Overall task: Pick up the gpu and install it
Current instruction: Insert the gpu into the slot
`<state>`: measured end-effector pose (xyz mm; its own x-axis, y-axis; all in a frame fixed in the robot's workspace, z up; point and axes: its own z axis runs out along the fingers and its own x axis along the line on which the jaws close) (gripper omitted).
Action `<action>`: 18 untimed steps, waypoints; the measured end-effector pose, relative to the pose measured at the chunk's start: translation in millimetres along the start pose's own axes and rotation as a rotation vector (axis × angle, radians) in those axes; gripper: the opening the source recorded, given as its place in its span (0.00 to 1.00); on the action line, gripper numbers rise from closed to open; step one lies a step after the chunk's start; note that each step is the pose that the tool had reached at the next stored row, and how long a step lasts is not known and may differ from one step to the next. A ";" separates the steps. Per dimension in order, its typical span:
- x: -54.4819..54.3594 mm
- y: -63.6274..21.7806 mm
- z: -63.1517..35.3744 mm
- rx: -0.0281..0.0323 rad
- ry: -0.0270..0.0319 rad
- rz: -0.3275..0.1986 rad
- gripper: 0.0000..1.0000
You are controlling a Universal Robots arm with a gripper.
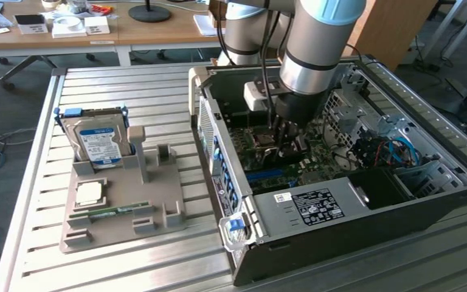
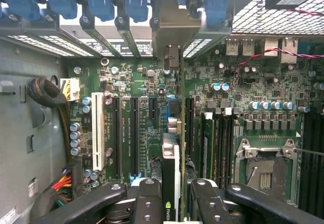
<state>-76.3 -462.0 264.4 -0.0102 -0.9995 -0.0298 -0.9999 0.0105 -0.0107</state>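
Observation:
The gpu (image 2: pixel 171 163) is seen edge-on in the wrist view, a thin card with a dark face and green board. My gripper (image 2: pixel 174 198) is shut on it, one black finger (image 2: pixel 148 198) on each side. The card hangs upright over the green motherboard (image 2: pixel 147 82), in line with a blue slot (image 2: pixel 167 110) beside the black slots (image 2: pixel 125 133). Its silver end bracket (image 2: pixel 174 29) reaches towards the case's rear slot openings. In the exterior view my gripper (image 1: pixel 286 139) is down inside the open PC case (image 1: pixel 461 164), above the motherboard.
A white slot (image 2: pixel 97 133) and the CPU socket (image 2: pixel 266 168) flank the card. At the exterior view's left, a grey fixture (image 1: pixel 120 222) carries a hard drive (image 1: pixel 100 143), a memory stick (image 1: pixel 112 212) and a CPU chip (image 1: pixel 89 193). The power supply (image 1: pixel 315 204) sits in the case's near end.

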 end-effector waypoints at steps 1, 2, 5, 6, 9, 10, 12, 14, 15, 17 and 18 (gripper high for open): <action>0.0 0.3 0.1 0.0000 -0.0001 0.000 0.27; 0.0 0.5 0.2 0.0001 -0.0001 0.000 0.27; 0.4 0.7 1.1 -0.0001 0.0001 0.000 0.27; 0.4 0.7 1.4 -0.0001 0.0001 0.000 0.27; 0.4 0.7 1.5 -0.0001 0.0001 0.000 0.27; 0.4 0.7 1.6 0.0000 0.0001 0.000 0.27; 0.4 0.7 1.7 -0.0001 0.0001 0.000 0.27; 0.4 0.9 2.3 0.0001 -0.0001 0.000 0.27; 0.4 1.0 2.4 0.0000 0.0001 0.000 0.27; 0.5 1.0 2.4 -0.0001 0.0002 0.000 0.27; 0.4 1.0 3.0 0.0001 -0.0001 0.000 0.27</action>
<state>-77.3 -462.3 261.4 -0.0103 -0.9995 -0.0299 -0.9999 0.0106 -0.0108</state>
